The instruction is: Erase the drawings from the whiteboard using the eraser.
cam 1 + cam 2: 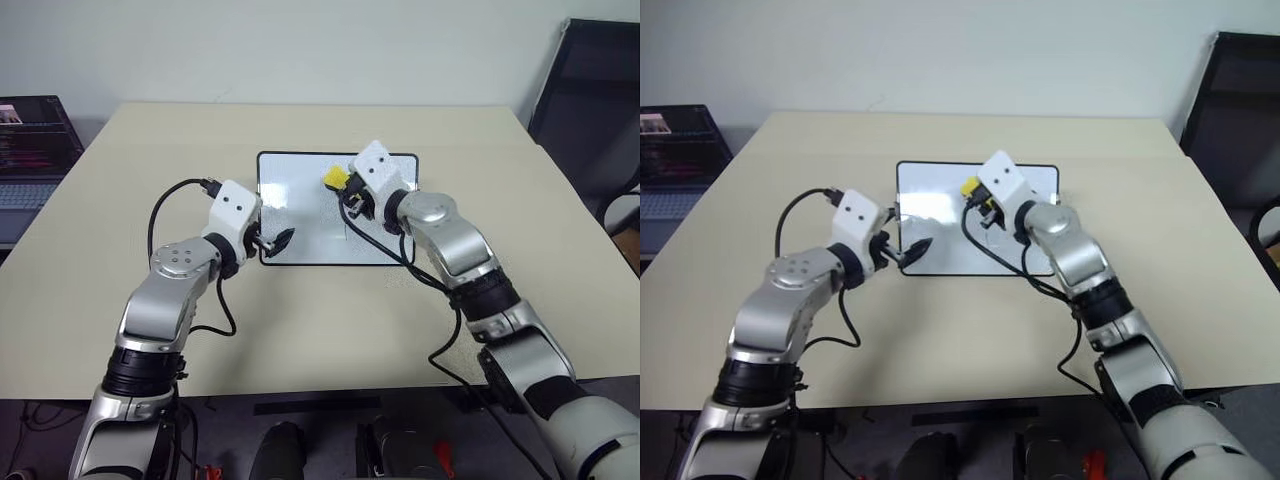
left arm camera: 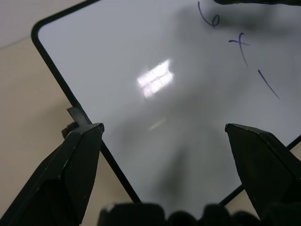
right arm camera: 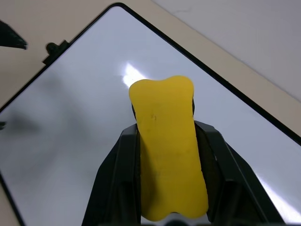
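Observation:
The whiteboard (image 1: pixel 300 200) lies flat in the middle of the beige table. In the left wrist view the drawings show as thin dark marks in a row: a "6" (image 2: pixel 207 16), an "f" (image 2: pixel 240 47) and a short stroke (image 2: pixel 268 84). My right gripper (image 1: pixel 341 186) hovers over the board's far middle, shut on the yellow eraser (image 3: pixel 167 141), which sticks out beyond the fingers. My left gripper (image 1: pixel 275 240) is open at the board's near left corner, one finger (image 2: pixel 75 160) outside the black frame and the other over the white surface.
The table (image 1: pixel 129 259) has free room all around the board. A laptop (image 1: pixel 30 150) sits beyond the table's left edge and a dark chair (image 1: pixel 590 90) stands at the far right. A small knob (image 3: pixel 52 47) juts from the board's side edge.

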`<state>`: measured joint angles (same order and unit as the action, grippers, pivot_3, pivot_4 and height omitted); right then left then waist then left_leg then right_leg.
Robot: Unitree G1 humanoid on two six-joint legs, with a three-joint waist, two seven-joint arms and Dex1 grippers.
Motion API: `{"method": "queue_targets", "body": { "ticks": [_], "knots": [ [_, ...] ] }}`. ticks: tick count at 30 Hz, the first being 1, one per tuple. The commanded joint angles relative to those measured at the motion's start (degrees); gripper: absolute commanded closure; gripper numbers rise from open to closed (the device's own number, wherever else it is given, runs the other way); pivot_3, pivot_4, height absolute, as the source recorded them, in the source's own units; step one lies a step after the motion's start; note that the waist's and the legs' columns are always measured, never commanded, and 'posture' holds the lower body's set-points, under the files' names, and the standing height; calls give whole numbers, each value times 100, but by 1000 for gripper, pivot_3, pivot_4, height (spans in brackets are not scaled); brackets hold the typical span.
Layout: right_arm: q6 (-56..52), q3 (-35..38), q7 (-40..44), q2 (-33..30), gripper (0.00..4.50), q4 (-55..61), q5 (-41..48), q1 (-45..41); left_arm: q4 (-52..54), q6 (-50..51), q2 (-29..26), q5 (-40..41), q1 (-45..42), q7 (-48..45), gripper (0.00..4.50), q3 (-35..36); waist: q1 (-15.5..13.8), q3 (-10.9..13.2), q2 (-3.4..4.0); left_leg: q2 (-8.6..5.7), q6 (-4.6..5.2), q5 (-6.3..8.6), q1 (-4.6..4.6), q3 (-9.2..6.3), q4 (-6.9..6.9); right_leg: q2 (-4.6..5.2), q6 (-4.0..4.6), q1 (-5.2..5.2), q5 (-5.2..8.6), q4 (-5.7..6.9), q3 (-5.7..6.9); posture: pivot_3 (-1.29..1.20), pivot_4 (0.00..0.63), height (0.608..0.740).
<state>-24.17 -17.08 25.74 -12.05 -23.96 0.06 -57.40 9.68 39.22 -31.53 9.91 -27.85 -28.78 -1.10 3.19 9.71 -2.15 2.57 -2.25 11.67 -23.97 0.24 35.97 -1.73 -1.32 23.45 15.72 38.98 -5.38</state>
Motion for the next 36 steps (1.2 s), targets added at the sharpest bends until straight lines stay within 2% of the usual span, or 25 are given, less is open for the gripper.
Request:
{"method": "queue_targets", "body": {
  "ticks": [1,8,13,16,21,31,36],
  "knots": [
    [619,58,-106,130,3290,-676,-271,-426,350,6,-65,38,-147,-96,0,22,6,0,0,1,0,0,0,0,-1,0,0,1,0,1,1,0,150,740],
    [1244,-62,-23,189,3290,-1737,-730,-667,268,-57,-177,22,-219,-275,0,35,11,0,1,0,-1,0,0,1,-2,0,1,2,0,2,-2,0,150,740],
    [1201,-397,586,47,3296,-1549,-1070,-445,204,-141,-203,9,-192,-313,0,41,12,0,1,0,-1,0,5,1,0,-1,1,1,0,7,-2,0,150,740],
    [1349,-405,472,18,3298,-1586,-1241,-485,234,-160,-181,-5,-157,-320,0,8,12,0,1,0,-1,0,6,0,1,-1,1,0,0,9,-2,0,150,740],
    [1627,-161,-192,37,3301,-1967,-1392,-805,270,-166,-163,5,-129,-332,0,-16,12,0,1,1,-2,0,6,0,3,-1,1,0,-1,11,-2,0,150,740],
    [1543,-634,758,-211,3304,-1564,-1688,-398,230,-281,-139,14,-108,-406,0,-70,9,0,1,-1,-2,0,7,-1,3,0,0,-3,-2,10,-1,0,150,740],
    [1560,-517,434,-186,3304,-1569,-1811,-454,210,-312,-112,-13,-119,-420,0,-83,11,0,1,0,-2,0,10,-1,5,-1,0,-4,-3,12,-1,0,150,740]
  ]
}}
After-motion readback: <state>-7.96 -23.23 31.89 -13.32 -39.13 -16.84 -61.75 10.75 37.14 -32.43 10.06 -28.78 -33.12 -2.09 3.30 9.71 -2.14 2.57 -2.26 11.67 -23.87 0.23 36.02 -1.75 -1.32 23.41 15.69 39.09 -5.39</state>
